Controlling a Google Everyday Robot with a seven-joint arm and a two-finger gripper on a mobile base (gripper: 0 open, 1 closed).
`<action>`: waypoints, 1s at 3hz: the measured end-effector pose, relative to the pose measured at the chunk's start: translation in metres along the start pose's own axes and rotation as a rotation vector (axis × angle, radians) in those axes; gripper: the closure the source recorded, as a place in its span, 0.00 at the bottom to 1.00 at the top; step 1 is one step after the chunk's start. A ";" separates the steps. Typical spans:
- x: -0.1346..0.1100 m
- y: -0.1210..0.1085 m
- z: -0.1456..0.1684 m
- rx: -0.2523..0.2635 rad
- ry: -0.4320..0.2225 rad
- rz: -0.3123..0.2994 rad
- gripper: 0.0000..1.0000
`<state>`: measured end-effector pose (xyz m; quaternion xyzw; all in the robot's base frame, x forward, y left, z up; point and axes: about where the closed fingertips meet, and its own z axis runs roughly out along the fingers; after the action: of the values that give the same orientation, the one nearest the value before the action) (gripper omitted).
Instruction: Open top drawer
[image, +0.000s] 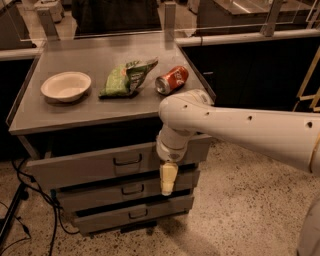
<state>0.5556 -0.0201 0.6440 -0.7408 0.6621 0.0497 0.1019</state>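
**A:** So where was the top drawer in that shot?

**B:** Right under the grey surface. It had the biggest front of the three, with a dark gap showing above it and a small dark bail handle at centre.

**A:** And the hand?

**B:** It hung straight down off the white arm, in front of the cabinet's right side. Its tip sat over the middle drawer, off to the right of that handle and not on it. Open or closed? Honestly couldn't tell.

**A:** Anything up top?

**B:** A white bowl on the left, a green snack bag in the middle, and a red soda can lying on its side just beside the bag.
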 end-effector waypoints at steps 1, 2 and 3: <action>0.002 0.008 -0.003 -0.010 0.000 0.008 0.00; 0.014 0.059 -0.024 -0.056 0.005 0.053 0.00; 0.014 0.059 -0.025 -0.055 0.004 0.051 0.00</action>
<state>0.4974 -0.0448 0.6601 -0.7263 0.6794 0.0689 0.0787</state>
